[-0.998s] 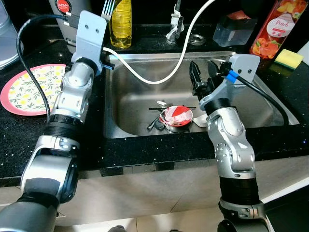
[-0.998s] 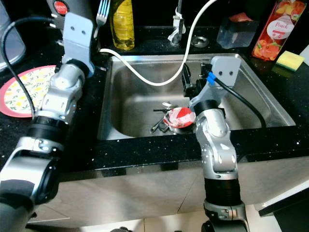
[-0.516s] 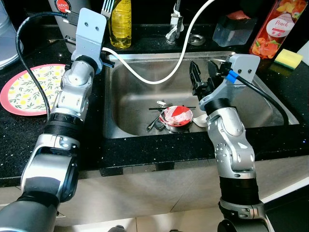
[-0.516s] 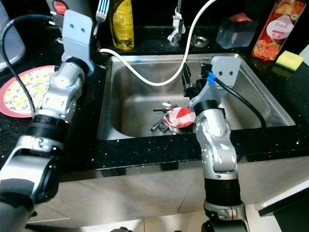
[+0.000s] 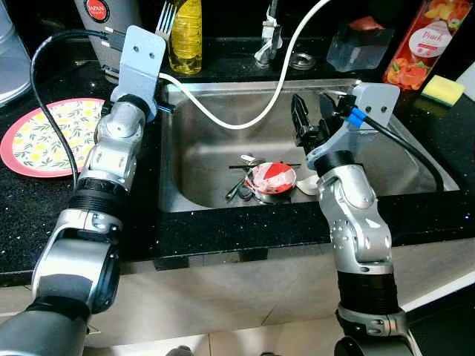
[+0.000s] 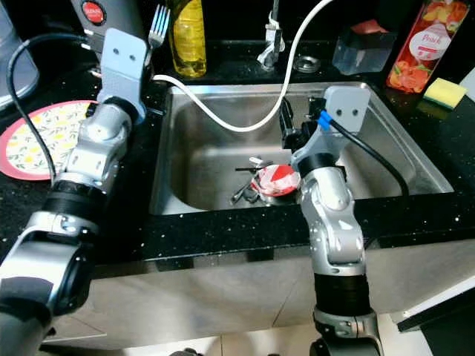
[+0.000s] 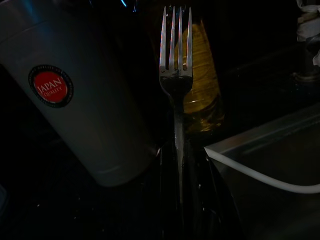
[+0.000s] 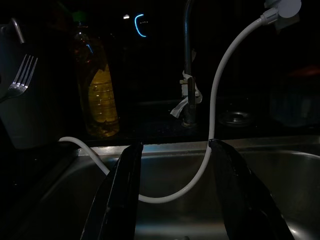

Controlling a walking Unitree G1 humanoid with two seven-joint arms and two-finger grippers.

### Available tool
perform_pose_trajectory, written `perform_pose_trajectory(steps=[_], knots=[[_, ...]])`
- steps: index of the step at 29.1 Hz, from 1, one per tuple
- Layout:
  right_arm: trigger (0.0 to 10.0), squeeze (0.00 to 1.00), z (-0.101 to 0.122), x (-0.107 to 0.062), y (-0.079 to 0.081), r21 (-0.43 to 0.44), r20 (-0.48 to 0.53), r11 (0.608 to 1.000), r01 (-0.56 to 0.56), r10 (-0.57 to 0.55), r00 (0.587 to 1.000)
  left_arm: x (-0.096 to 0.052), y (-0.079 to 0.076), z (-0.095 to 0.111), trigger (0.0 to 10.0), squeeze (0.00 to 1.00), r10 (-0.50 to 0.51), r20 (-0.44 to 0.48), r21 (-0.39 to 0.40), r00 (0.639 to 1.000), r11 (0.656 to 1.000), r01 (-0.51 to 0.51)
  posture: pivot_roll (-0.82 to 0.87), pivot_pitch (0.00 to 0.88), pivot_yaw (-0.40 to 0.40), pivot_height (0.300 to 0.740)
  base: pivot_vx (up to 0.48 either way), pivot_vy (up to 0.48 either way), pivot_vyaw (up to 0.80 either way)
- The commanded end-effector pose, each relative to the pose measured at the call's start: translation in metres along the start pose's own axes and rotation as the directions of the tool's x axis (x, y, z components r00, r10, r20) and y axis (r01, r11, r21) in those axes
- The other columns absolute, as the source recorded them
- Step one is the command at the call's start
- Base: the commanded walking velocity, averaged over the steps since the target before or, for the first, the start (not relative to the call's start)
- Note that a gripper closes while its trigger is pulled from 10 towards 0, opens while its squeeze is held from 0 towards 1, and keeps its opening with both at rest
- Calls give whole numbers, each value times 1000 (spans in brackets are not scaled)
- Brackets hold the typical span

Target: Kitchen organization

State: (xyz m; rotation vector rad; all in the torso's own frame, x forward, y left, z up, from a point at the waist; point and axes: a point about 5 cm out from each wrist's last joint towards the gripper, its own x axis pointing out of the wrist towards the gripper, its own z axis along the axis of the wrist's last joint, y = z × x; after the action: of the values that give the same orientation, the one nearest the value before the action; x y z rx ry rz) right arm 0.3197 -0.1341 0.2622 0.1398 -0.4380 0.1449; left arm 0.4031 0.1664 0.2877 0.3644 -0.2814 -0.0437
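Left eye view: our left gripper (image 7: 176,200) pinches a fork (image 7: 175,60) upright beside the sink's rim (image 5: 223,84); our right gripper (image 8: 175,200), spread, hovers over the open basin.

- I see a black speckled counter (image 5: 245,236) wrapping a steel sink (image 5: 211,152).
- Left: a floral plate (image 5: 41,137), with a grey canister (image 5: 104,22) behind it.
- Far edge: a yellow bottle (image 5: 185,33).
- Far right: a peach carton (image 5: 423,44) and a yellow sponge (image 5: 444,90).

Silver jointed arms, black cables, blue connector.
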Motion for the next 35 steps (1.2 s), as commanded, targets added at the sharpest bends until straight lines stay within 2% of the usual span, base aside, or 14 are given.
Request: perform_pose_trajectory(steps=[1, 18, 35], knots=[[10000, 0, 1, 0, 0, 6, 4, 1000, -3, 3, 1000, 2, 5, 4, 10000, 0, 13, 8, 2, 1000, 1000, -13, 202, 92, -34, 740, 0, 0, 0], [10000, 0, 1, 1, 1, 7, 6, 1000, -4, 4, 1000, 9, -1, 17, 10000, 0, -14, 50, 2, 999, 1000, 14, 199, 89, -35, 740, 0, 0, 0], [10000, 0, 2, 2, 1, 7, 8, 1000, -7, 7, 1000, 12, 1, 37, 10000, 0, -2, 155, -28, 988, 1000, 6, 201, 84, -37, 740, 0, 0, 0]])
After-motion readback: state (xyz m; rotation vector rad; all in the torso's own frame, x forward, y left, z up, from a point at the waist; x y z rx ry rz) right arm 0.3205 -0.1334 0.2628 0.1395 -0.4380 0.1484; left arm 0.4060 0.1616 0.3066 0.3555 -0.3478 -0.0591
